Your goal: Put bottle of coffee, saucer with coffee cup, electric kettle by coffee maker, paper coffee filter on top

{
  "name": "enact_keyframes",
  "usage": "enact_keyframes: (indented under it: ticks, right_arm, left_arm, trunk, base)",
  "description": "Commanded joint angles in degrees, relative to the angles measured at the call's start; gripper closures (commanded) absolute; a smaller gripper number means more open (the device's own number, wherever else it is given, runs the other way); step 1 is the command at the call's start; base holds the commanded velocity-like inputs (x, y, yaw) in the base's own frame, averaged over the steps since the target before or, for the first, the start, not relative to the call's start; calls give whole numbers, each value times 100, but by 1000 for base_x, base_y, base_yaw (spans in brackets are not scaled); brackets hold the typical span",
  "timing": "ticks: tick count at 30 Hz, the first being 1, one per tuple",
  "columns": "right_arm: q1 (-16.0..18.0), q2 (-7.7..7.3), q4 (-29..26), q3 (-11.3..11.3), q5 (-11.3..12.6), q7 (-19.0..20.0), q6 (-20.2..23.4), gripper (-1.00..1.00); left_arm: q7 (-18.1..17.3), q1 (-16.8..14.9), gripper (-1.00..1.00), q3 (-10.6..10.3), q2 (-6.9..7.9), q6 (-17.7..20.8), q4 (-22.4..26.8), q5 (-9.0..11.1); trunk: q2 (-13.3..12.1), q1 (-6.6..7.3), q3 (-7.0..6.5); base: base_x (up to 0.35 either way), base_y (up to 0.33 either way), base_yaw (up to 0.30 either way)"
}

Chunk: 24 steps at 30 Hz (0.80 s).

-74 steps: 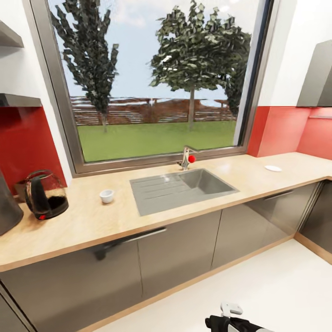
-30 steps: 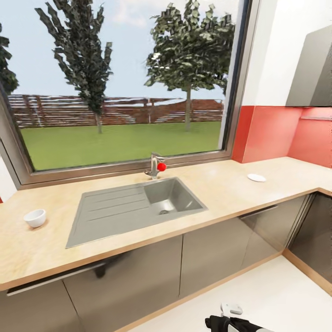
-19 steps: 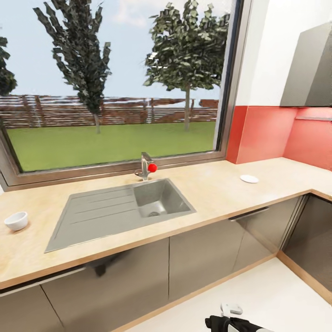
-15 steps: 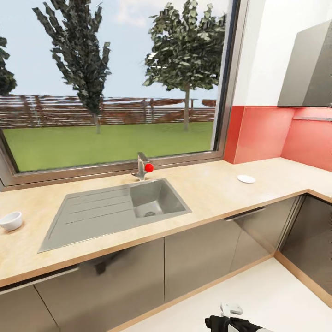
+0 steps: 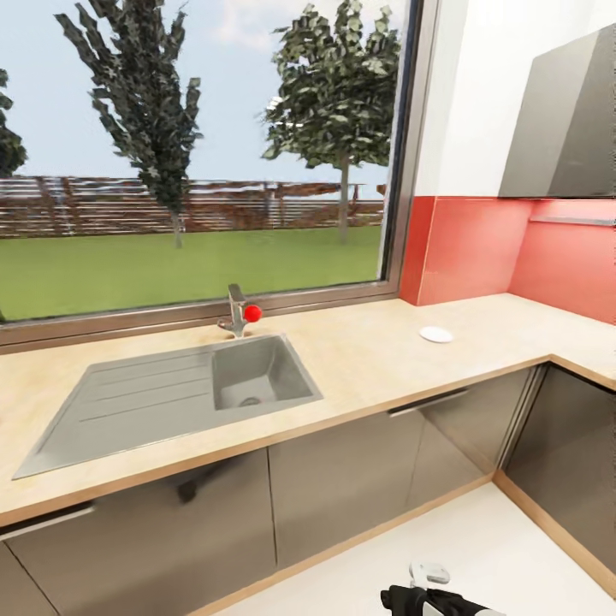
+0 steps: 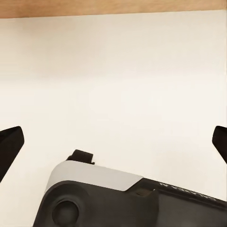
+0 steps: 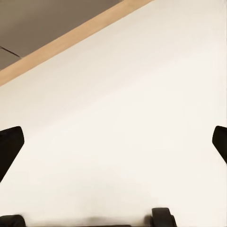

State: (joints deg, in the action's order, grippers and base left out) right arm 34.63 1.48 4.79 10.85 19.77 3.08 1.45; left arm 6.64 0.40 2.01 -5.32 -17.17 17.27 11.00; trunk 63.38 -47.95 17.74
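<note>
Saucer sits alone near the kitchen countertop's far right corner, apparently unmoved; both grippers hang spread apart, empty.

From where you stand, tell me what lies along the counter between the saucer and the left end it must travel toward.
The sink and its tap are set into the kitchen countertop left of the saucer; otherwise bare worktop.

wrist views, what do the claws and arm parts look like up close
In the left wrist view the left claw has two black fingers with blunt tips, and below them sits a dark grey rounded housing with a white cap and faint lettering. The right claw has the same black fingers. In the head view, a glossy black arm part with a small white block shows.
</note>
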Motion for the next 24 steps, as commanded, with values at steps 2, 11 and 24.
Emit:
enact_keyframes:
  ticks: [2, 11, 24]
  right_arm:
    - [8, 2, 13, 49, 61, 26, 5, -100]
    - [8, 2, 13, 49, 62, 26, 5, -100]
    - [8, 2, 13, 49, 60, 26, 5, -100]
  left_arm:
    - [4, 4, -100, 19, -4, -5, 13, 9]
    - [4, 4, -100, 19, -4, -5, 13, 14]
    - [4, 4, -100, 19, -4, -5, 13, 15]
  trunk:
    - [4, -1, 6]
    - [4, -1, 6]
    - [4, -1, 6]
  base:
    - [101, -297, 0]
    - [114, -300, 0]
    - [133, -306, 0]
